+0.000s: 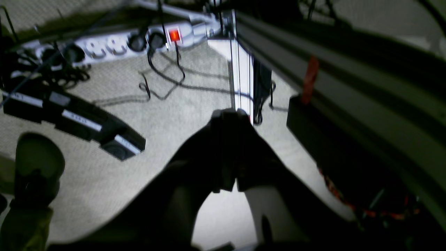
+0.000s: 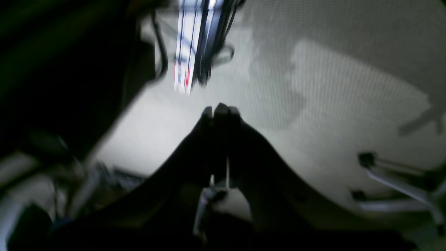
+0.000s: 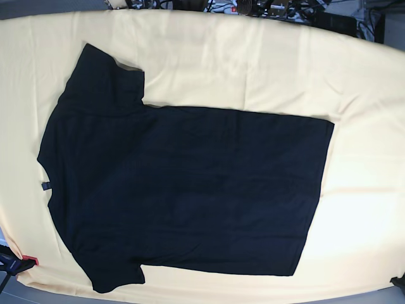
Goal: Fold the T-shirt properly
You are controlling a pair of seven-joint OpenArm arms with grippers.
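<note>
- Already spread flat, the black T-shirt point(image 3: 190, 190) fills the middle of the base view on the pale yellow cloth point(image 3: 253, 57), collar end toward the left of the frame and hem toward the right.
- You have one sleeve pointing to the upper left and the other to the lower left; the side facing up is plain black, with no print showing, and a small dark tag sits at the collar edge on the far left.
- Neither arm appears in the base view, so you begin with both grippers off the cloth.
- Your left gripper point(image 1: 228, 113), at the centre of its wrist view, has its fingers pressed together with nothing between them; it looks down on carpet, a white power strip point(image 1: 115, 43) at the upper left and a metal rail point(image 1: 341, 69) running to the right.
- Your right gripper point(image 2: 219, 109) shows its fingers nearly closed, over grey carpet, with the picture blurred.
- Expect trouble if you pinch too deep: black cotton lying on loose yellow cloth means a low grasp could gather both layers and drag the backdrop with the shirt.
- Watch the hem at the right, which runs slightly slanted; a fold taken from uneven corners would probably finish crooked.
- Take care with the upper-left sleeve, creased where it meets the body: it may bunch under a fold.
- Open both grippers before you descend, or the closed fingers will merely push the fabric into wrinkles.
</note>
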